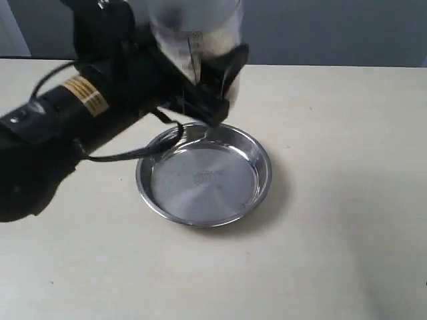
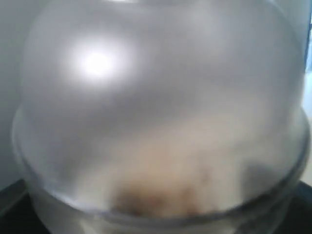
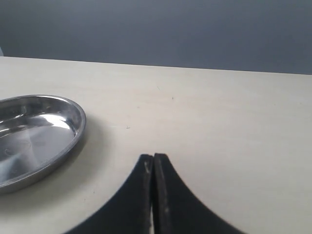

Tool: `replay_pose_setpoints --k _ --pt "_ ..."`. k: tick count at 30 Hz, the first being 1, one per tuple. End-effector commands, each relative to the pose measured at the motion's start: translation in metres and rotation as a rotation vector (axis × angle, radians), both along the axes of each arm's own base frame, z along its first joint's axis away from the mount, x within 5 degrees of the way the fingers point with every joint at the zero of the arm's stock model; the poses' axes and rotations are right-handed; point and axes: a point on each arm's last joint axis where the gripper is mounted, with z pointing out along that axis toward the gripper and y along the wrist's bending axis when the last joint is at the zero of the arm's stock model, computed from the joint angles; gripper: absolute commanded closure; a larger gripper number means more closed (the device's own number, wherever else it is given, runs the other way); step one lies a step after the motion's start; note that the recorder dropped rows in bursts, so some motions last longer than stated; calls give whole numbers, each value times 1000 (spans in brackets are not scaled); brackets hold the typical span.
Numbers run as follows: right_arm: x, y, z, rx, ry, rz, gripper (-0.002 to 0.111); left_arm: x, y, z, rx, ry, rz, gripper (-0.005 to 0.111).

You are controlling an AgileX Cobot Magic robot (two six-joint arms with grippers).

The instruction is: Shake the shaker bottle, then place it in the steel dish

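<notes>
The frosted shaker bottle (image 1: pixel 200 40) hangs in the air above the far rim of the steel dish (image 1: pixel 203 175), blurred, with its black scale facing me. My left gripper (image 1: pixel 203 83) is shut on the bottle's body. In the left wrist view the bottle's domed top (image 2: pixel 156 97) fills the frame, with brown granules (image 2: pixel 161 190) low inside; the fingers show at the lower corners there. My right gripper (image 3: pixel 153 158) is shut and empty, low over the table beside the steel dish (image 3: pixel 34 131). It does not show in the exterior view.
The left arm's black body (image 1: pixel 60 127) and a looping cable (image 1: pixel 147 147) reach over the dish's left rim. The pale table (image 1: pixel 347 200) extends right of and in front of the dish. A grey wall (image 1: pixel 333 27) stands behind.
</notes>
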Motion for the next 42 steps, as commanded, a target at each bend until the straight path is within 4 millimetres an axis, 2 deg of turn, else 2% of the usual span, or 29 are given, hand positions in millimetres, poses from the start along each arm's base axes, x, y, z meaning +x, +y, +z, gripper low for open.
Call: replay_pose_setpoints --k 1,2,3,4,5,7,8,9,10,12,14,18,20,21,24,25,26,30,31,32,35,36,37,40,41,42 --pt "0 0 1 0 -16 -1 109 -9 -6 16 14 -124 -47 106" --pt "0 0 1 0 -16 -1 109 -15 -6 41 -35 -210 -63 106" --pt "0 0 1 0 -16 -1 109 -19 -4 56 -58 -233 -67 106" --pt "0 0 1 0 -16 -1 109 -18 -1 54 -51 -182 -53 106" --pt "0 0 1 0 -16 -1 109 -11 1 37 -15 -73 -25 106" --pt "0 0 1 0 -16 -1 109 4 7 -14 65 137 39 106" --pt "0 0 1 0 -16 -1 109 6 8 -30 66 197 61 106" --pt "0 0 1 0 -16 -1 109 6 7 -34 35 226 67 106" --pt "0 0 1 0 -16 -1 109 3 1 -36 3 236 29 106" --pt "0 0 1 0 -16 -1 109 -8 -17 -34 82 150 -150 106" --pt "0 0 1 0 -16 -1 109 -10 -19 -32 120 101 -191 106" --pt "0 0 1 0 -16 -1 109 16 22 -31 -55 184 218 106" --pt "0 0 1 0 -16 -1 109 18 26 -29 -80 168 248 106" --pt "0 0 1 0 -16 -1 109 15 19 -28 -65 154 180 106" --pt "0 0 1 0 -16 -1 109 -6 -15 -26 30 92 -173 106" --pt "0 0 1 0 -16 -1 109 -10 -19 -27 79 72 -224 106" --pt "0 0 1 0 -16 -1 109 -9 -18 -29 102 81 -215 107" --pt "0 0 1 0 -16 -1 109 20 31 -37 -29 220 303 106" --pt "0 0 1 0 -16 -1 109 22 36 -36 -61 221 364 106" --pt "0 0 1 0 -16 -1 109 21 36 -36 -66 220 357 106" --pt "0 0 1 0 -16 -1 109 3 -2 -34 128 133 -56 106" --pt "0 0 1 0 -16 -1 109 -2 -9 -34 174 102 -146 107" --pt "0 0 1 0 -16 -1 109 -2 -8 -35 164 115 -138 107" --pt "0 0 1 0 -16 -1 109 19 22 -34 -55 206 189 107" --pt "0 0 1 0 -16 -1 109 20 24 -34 -77 209 203 107" --pt "0 0 1 0 -16 -1 109 16 16 -33 -17 182 110 107"
